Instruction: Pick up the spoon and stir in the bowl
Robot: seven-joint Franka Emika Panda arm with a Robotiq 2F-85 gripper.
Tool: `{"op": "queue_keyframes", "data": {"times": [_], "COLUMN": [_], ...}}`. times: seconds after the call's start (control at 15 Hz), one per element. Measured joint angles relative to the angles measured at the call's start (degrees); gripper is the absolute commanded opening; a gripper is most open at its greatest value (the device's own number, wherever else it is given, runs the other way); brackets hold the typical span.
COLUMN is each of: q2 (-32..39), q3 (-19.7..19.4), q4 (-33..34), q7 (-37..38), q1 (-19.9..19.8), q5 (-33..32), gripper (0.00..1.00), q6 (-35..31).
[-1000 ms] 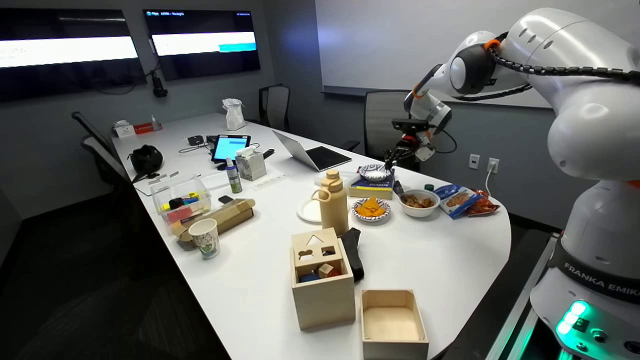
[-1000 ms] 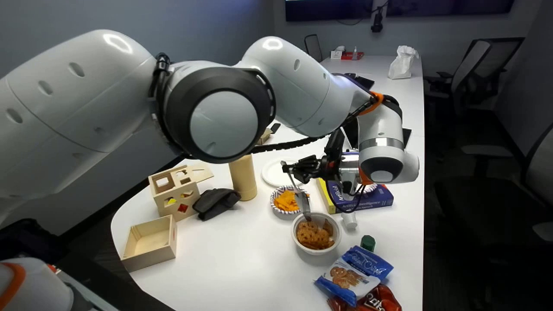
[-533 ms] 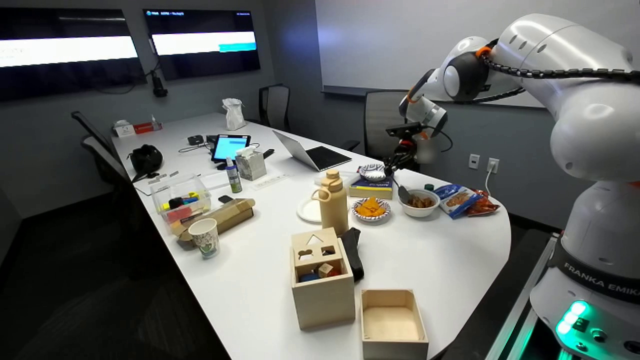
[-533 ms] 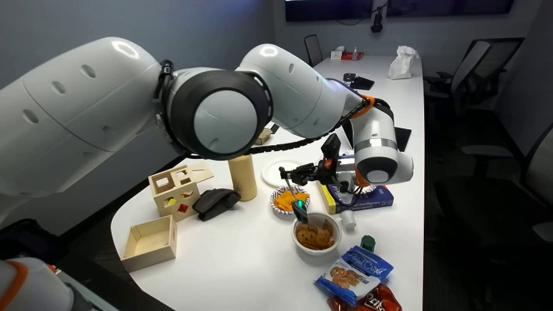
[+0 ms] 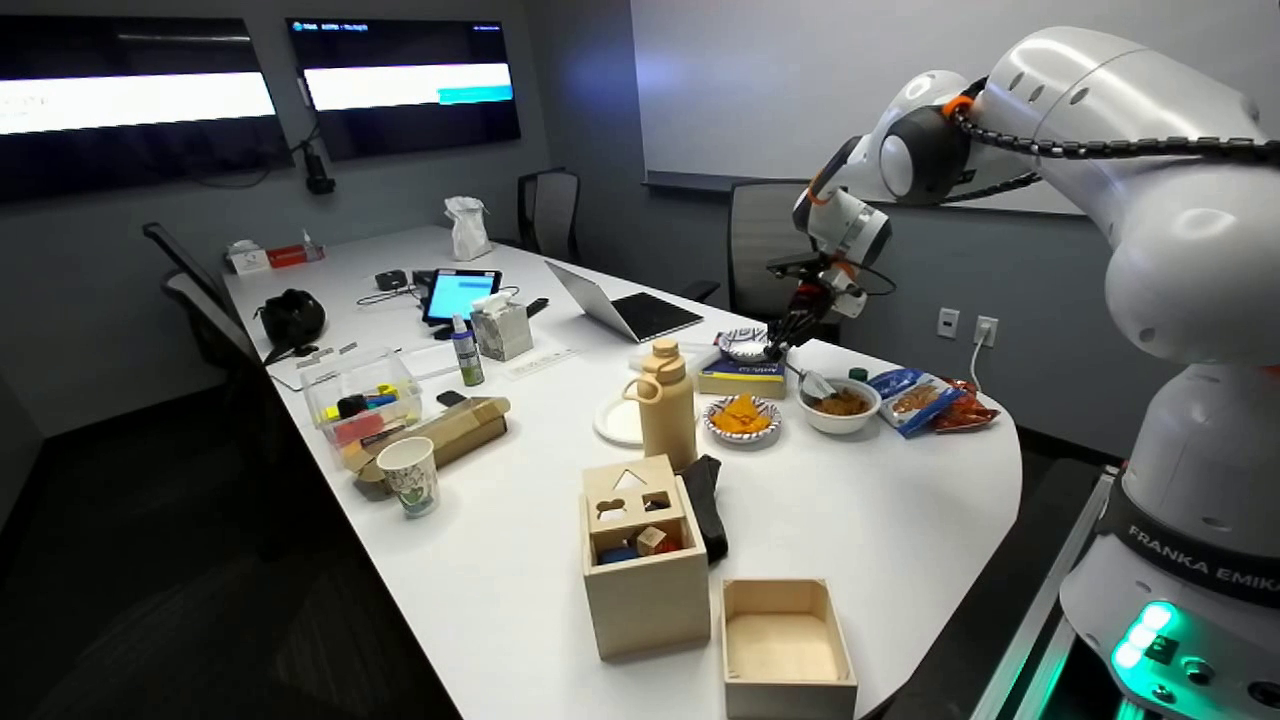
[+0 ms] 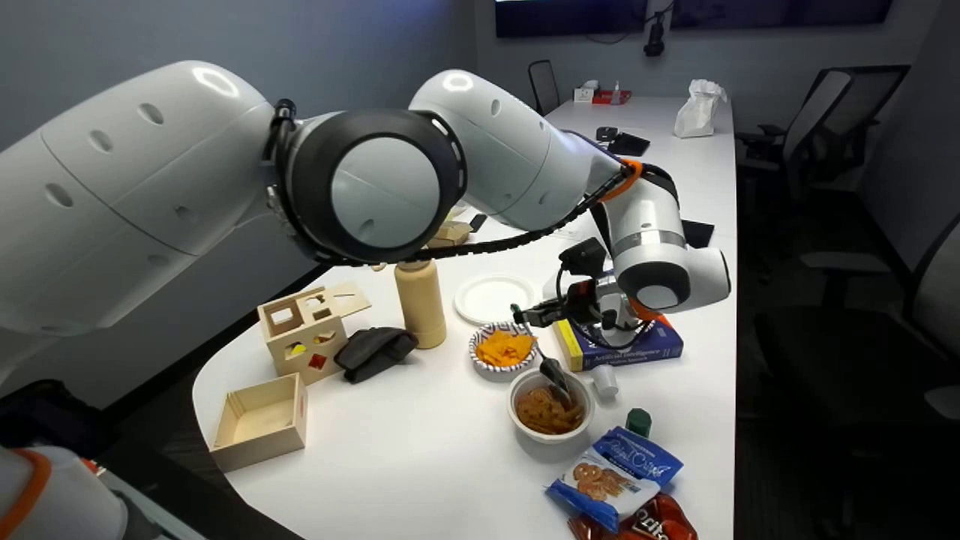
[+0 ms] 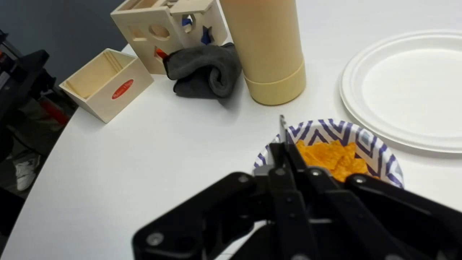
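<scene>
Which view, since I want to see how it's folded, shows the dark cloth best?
The wrist view: there the dark cloth looks largest, with its curled fold plain. Both exterior views show it smaller, its folds less clear; in an exterior view the wooden box with shape holes seems to hide part of it.

The arm (image 6: 386, 191) was bent and stretched toward the white bowl (image 5: 838, 424); its tool (image 7: 285, 147) stood higher than this bowl, tilted downward, with the fingers (image 7: 277, 157) pressed together.
</scene>
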State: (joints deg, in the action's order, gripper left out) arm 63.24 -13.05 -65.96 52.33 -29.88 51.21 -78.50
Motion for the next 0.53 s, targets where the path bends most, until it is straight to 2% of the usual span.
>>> {"op": "queue_keyframes", "data": {"times": [0.2,0.53], "q2": [-0.1,0.0], "q3": [0.6,2.4], "q4": [0.0,0.0], "q7": [-0.9,-3.6], "q1": [0.2,-0.8], "q5": [0.1,0.1], "gripper": [0.01,0.01], "q6": [-2.6,-0.6]}}
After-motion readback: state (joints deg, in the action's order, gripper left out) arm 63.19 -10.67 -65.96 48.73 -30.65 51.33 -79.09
